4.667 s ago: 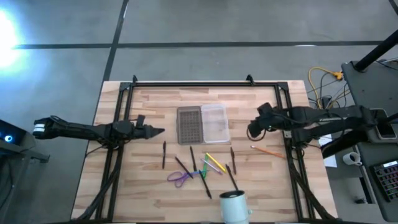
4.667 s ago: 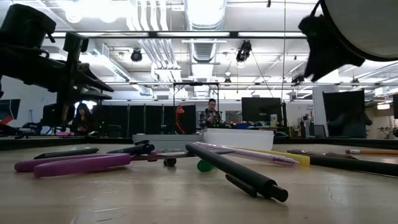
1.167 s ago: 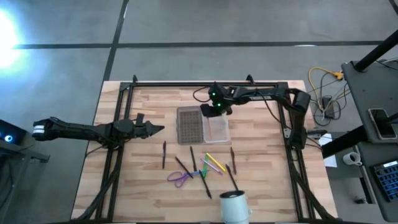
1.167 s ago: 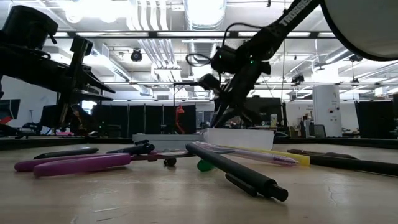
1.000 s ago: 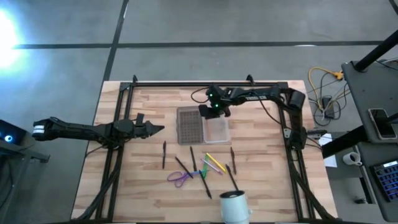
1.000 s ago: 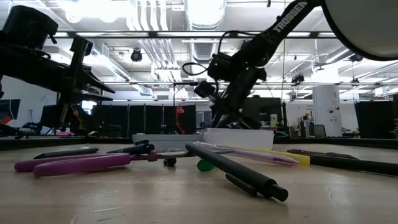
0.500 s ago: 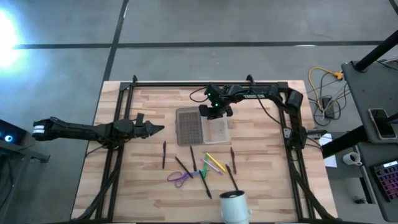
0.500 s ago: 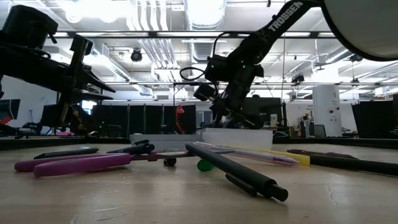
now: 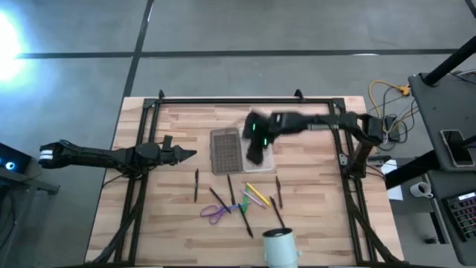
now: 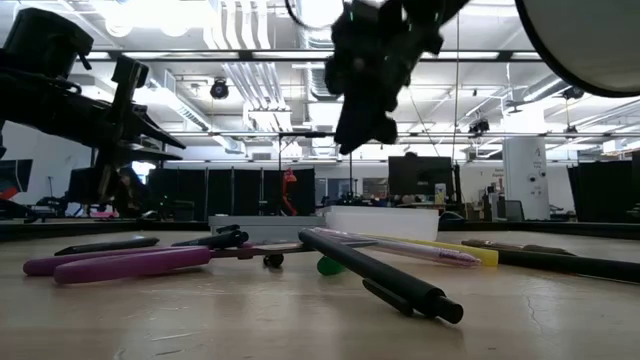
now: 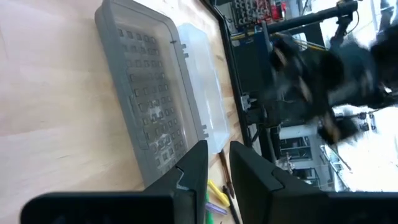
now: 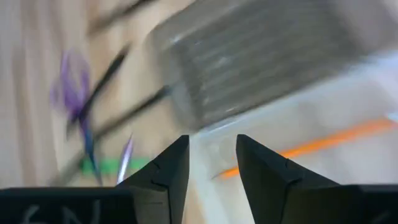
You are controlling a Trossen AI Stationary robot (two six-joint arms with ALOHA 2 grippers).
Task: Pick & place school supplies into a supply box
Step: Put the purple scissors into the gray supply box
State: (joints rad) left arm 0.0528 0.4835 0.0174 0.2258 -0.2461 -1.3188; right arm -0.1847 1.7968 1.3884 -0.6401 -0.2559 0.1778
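The supply box lies open at the table's middle, with a grey mesh half (image 9: 226, 149) and a translucent half (image 9: 266, 161). An orange pencil (image 12: 323, 142) lies inside the translucent half. My right gripper (image 9: 255, 155) hovers open and empty above the box, high up in the low view (image 10: 365, 120). Purple scissors (image 9: 216, 214), yellow, green and pink markers (image 9: 253, 195) and dark pens (image 9: 196, 184) lie flat on the table, nearer the front than the box. My left gripper (image 9: 190, 155) waits left of the box, empty, its fingers a narrow gap apart (image 11: 219, 165).
A white cup (image 9: 279, 246) stands at the table's near edge. A dark frame (image 9: 149, 112) runs along the table's far, left and right sides. Another dark pen (image 9: 277, 211) lies beside the markers. Bare wood lies left of the pens.
My right gripper has risen from the box's far end and swung toward the table's near edge, and now hangs over the box's middle, blurred by the motion. The box and the supplies on the table have stayed put.
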